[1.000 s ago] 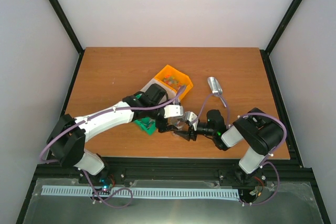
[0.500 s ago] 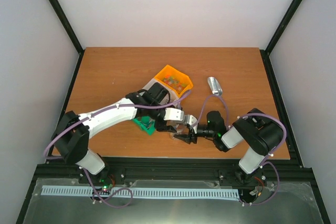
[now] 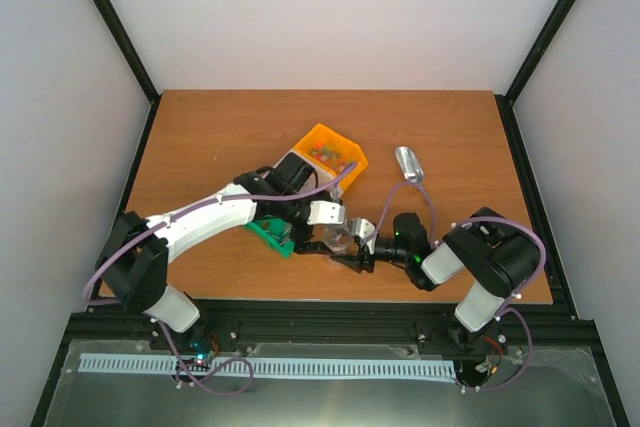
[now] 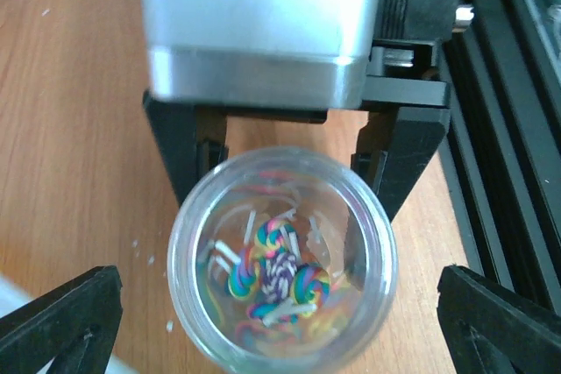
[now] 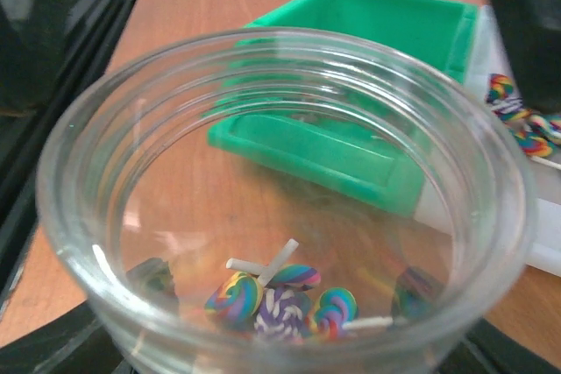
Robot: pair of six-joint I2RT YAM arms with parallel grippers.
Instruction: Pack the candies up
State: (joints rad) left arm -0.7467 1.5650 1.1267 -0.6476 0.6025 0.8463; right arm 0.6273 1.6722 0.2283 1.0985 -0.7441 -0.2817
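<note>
Sitting near the left side of the clear jar (image 4: 282,256), a green bin (image 5: 351,137) rested on the wooden table (image 3: 200,137). Above the jar hung the left gripper (image 4: 280,317), its fingers (image 4: 61,317) spread wide, one on each side of the jar and neither touching it. Several candies (image 4: 276,273), rainbow swirls on white sticks, lay heaped on the jar's bottom, so they sat straight below that gripper and between its two fingers. At the jar's right side was the right gripper (image 4: 289,164), whose black fingers (image 4: 188,159) pressed against the jar's wall on opposite sides, clamping it with its mouth upward. Behind the jar stood an orange bin (image 3: 345,139) with more candies inside. Further right of the jar and behind it, a metal scoop (image 3: 408,162) lay apart from everything else.
</note>
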